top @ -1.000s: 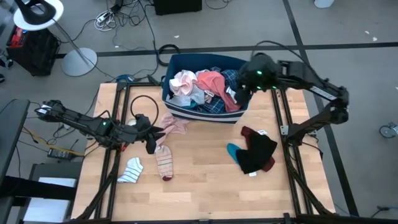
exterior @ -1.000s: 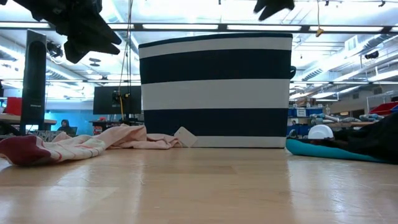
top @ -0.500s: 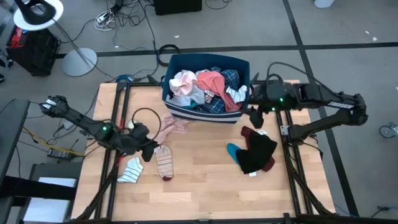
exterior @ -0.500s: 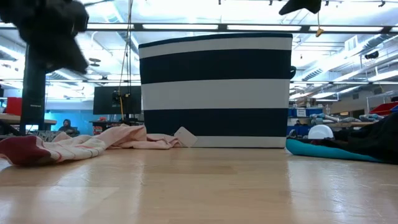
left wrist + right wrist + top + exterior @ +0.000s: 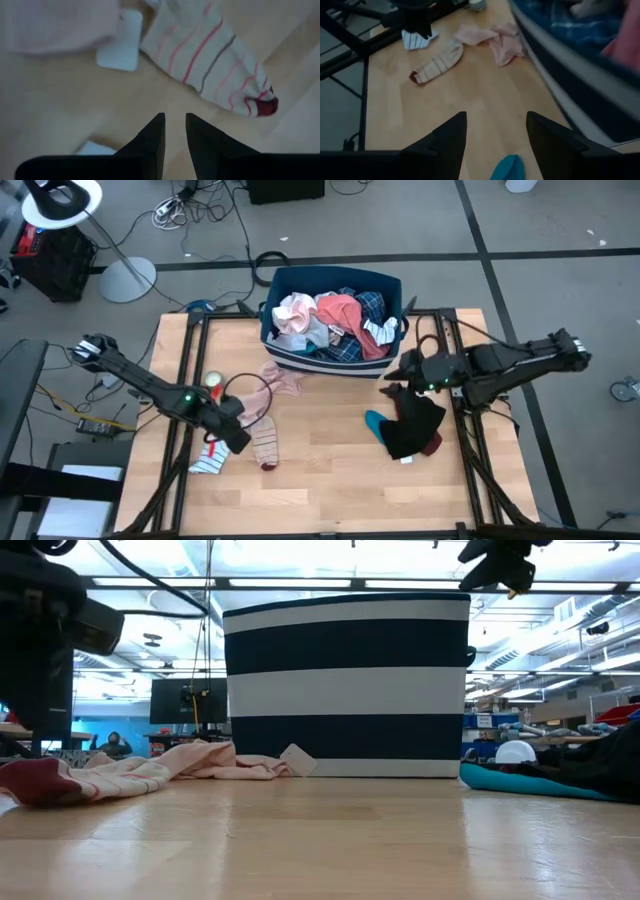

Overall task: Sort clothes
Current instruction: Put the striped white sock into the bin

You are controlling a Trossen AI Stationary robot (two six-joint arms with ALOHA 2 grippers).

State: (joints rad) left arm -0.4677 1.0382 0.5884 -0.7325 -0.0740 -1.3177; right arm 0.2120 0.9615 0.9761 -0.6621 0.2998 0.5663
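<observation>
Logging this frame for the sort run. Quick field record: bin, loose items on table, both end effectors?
bin: striped bin at table's far edge, full of clothes
table left: pink garment, striped sock, white-blue sock
table right: dark pile with teal piece
left end effector: beside the striped sock, fingers narrowly apart, holding nothing
right end effector: open, empty, between bin and dark pile

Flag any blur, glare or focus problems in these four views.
Left wrist view: soft all over, the striped sock and the pink cloth lack crisp edges. Right wrist view: the bin is blurred. Low view: bright ceiling lights behind; the left arm is a blurred silhouette. High view: evenly lit, sharp.
</observation>
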